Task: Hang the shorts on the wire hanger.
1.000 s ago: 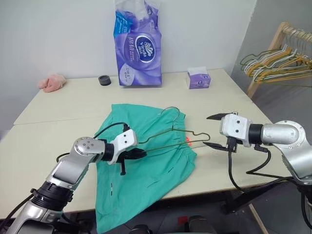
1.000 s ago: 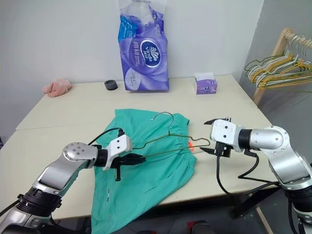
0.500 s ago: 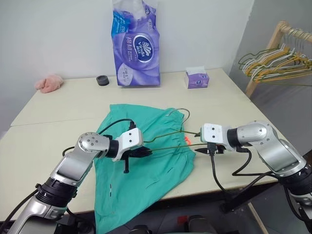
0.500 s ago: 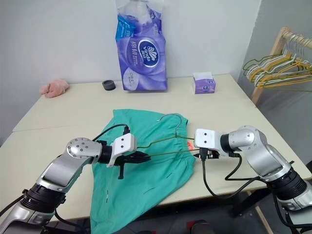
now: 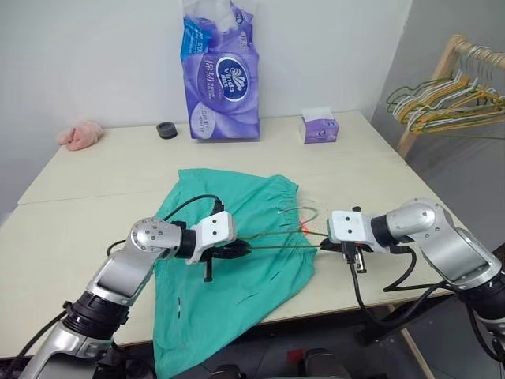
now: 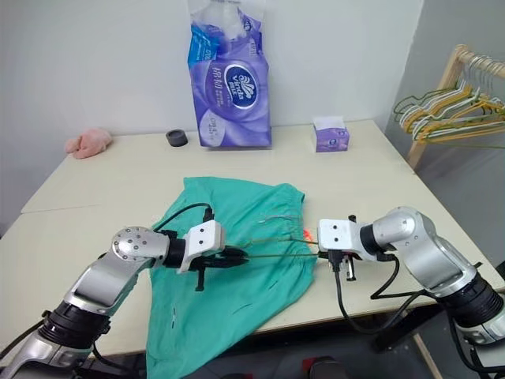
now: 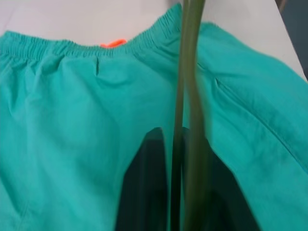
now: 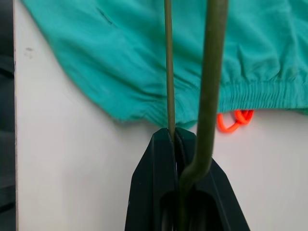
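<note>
The shorts (image 5: 237, 237) were soft, matt green cloth with a crinkly waistband. The wire hanger (image 8: 210, 86) was thin, smooth metal. The table (image 5: 95, 170) looked smooth and matt. The tissue pack (image 5: 221, 75) was shiny plastic.

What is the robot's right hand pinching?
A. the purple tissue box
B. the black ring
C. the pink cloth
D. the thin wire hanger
D: in the right wrist view, the right hand is shut on the wire hanger just off the edge of the green shorts.
</note>
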You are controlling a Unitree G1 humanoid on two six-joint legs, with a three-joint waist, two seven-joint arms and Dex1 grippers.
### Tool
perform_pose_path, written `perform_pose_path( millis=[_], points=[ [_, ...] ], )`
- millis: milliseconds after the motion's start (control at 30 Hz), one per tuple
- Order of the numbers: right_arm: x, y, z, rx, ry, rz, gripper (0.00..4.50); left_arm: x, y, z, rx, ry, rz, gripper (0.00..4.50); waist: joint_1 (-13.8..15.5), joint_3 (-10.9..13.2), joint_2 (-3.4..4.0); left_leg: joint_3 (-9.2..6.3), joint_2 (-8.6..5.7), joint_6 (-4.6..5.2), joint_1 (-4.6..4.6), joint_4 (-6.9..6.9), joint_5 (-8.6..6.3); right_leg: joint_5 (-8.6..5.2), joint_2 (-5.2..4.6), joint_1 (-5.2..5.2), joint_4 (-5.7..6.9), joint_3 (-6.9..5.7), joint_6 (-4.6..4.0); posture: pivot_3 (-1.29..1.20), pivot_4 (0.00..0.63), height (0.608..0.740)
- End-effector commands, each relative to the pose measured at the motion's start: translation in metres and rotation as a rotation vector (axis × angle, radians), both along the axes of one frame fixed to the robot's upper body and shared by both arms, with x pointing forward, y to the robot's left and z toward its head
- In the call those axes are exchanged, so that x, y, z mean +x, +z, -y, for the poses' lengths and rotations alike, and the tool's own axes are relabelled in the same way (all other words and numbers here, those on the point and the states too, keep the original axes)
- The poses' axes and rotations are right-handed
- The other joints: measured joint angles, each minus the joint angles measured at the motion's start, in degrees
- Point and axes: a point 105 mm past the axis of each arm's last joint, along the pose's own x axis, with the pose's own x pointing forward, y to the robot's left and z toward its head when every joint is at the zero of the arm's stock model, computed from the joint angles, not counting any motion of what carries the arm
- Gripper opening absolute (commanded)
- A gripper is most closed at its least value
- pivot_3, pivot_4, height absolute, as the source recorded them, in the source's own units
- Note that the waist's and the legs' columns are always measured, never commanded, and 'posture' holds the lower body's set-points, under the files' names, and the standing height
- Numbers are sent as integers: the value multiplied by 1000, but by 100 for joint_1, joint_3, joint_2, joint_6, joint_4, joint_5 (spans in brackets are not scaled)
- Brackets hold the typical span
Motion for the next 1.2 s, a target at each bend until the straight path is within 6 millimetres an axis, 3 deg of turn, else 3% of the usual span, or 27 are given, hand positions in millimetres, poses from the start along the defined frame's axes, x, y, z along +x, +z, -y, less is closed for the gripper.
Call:
perform_pose_path(
  millis=[33,133,200,300,400,500,667,867,1000,1200],
  points=[
    [1,13,9,-5,-6,48,0,17,24,-8,-99,94,95,1915,2,0,0,0,0,0,0,0,0,0,0,0,1,0,0,-165,0,740],
    [3,14,20,1,-63,44,0,31,32,-20,-171,195,117,2788,8,0,0,-2,0,0,1,0,0,0,0,0,0,-1,0,-165,0,740],
    [4,14,30,8,-120,33,0,43,38,-35,-221,296,127,2788,8,0,0,-2,0,0,2,0,0,0,0,0,1,0,0,-167,0,740],
    [-1,12,57,66,-298,-48,0,62,45,-77,-282,499,131,2788,38,-2,-3,-5,2,-1,0,2,0,0,-2,0,0,-2,0,-169,2,740],
    [-7,4,86,172,-547,-182,0,58,44,-102,-342,577,63,2788,21,-4,-6,-7,0,-1,-1,4,-1,0,-3,1,1,-2,0,-175,3,740],
    [-12,-8,100,272,-757,-312,0,38,38,-100,-357,495,-38,2788,9,-6,-2,-4,0,-3,2,6,-2,0,-5,1,3,7,0,-180,3,740],
    [-17,-23,100,359,-921,-458,0,8,33,-91,-332,353,-157,2788,-24,-5,-3,-3,2,-5,0,6,-4,0,-1,0,5,2,0,-181,4,740],
    [-13,-30,91,395,-965,-530,0,-10,32,-84,-309,280,-213,2788,-21,-4,0,5,1,-5,2,6,-6,0,-4,4,2,4,0,-162,3,740],
    [-10,-38,77,390,-950,-609,0,-25,15,-74,-197,219,-231,2788,-29,-5,1,8,-1,-4,2,5,-6,0,-1,4,2,4,0,-142,3,740],
    [-13,-30,59,395,-857,-666,0,-27,11,-66,-174,202,-215,2788,36,-3,1,8,0,-3,1,8,-7,0,-2,5,2,4,1,-129,9,740]
  ],
)
